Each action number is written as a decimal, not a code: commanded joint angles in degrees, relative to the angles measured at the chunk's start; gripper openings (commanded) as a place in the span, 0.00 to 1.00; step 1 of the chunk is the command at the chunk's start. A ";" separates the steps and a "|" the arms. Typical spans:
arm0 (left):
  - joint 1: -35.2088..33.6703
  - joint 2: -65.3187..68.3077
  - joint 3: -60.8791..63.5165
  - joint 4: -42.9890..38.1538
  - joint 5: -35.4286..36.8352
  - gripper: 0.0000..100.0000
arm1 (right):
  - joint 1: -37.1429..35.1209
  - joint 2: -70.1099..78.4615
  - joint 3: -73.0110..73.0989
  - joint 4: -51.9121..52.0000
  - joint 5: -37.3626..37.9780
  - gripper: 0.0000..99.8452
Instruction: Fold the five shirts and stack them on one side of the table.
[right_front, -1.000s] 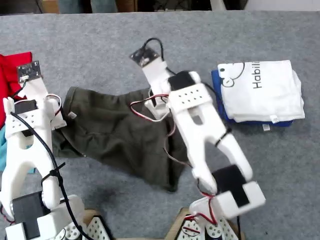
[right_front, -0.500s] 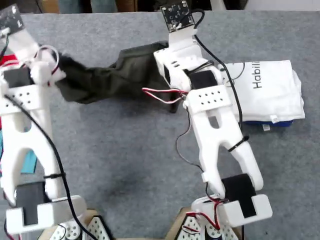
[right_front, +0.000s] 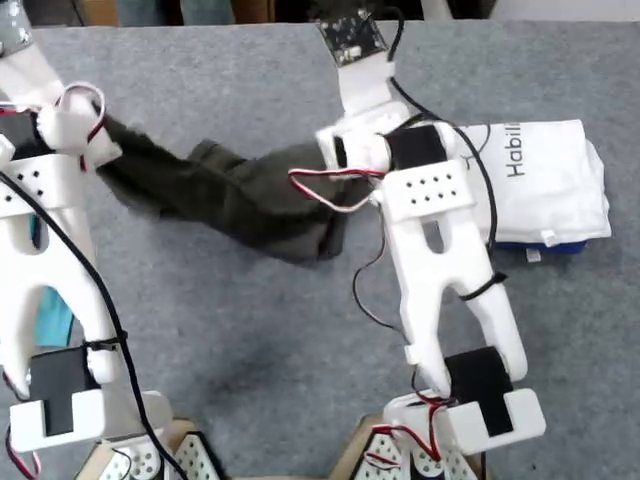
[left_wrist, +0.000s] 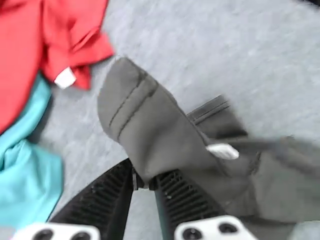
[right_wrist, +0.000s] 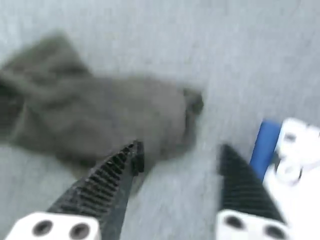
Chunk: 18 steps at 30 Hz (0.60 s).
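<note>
- High view: a dark olive cloth shirt (right_front: 240, 195) stretches, bunched, from upper left to centre on the grey felt surface (right_front: 250, 330); at right, a folded white shirt (right_front: 540, 185) tops a folded blue shirt (right_front: 525, 246)
- Left wrist view: the left tool (left_wrist: 143, 181) pinches the olive shirt's edge, with a crumpled red shirt (left_wrist: 45, 35) and a teal shirt (left_wrist: 25, 165) nearby
- Right wrist view: the right tool (right_wrist: 177, 155) gapes wide, holding nothing, near the olive shirt's end

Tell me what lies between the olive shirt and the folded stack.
Bare grey table separates the olive shirt from the stack, in the right wrist view.
</note>
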<state>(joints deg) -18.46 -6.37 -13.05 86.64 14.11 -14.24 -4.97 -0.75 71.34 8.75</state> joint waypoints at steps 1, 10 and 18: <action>-3.03 -0.88 9.89 -2.55 -2.64 0.03 | 0.09 -2.95 -2.51 4.84 -0.62 0.41; -11.30 -0.88 37.23 -24.97 -5.19 0.03 | -3.08 10.77 -5.14 -0.97 -10.90 0.13; -11.38 -0.53 44.00 -32.70 -5.27 0.03 | -4.84 33.19 -25.89 0.00 -11.08 0.20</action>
<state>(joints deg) -29.63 -6.20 30.46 56.22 9.27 -17.58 22.73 -16.75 69.76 -1.80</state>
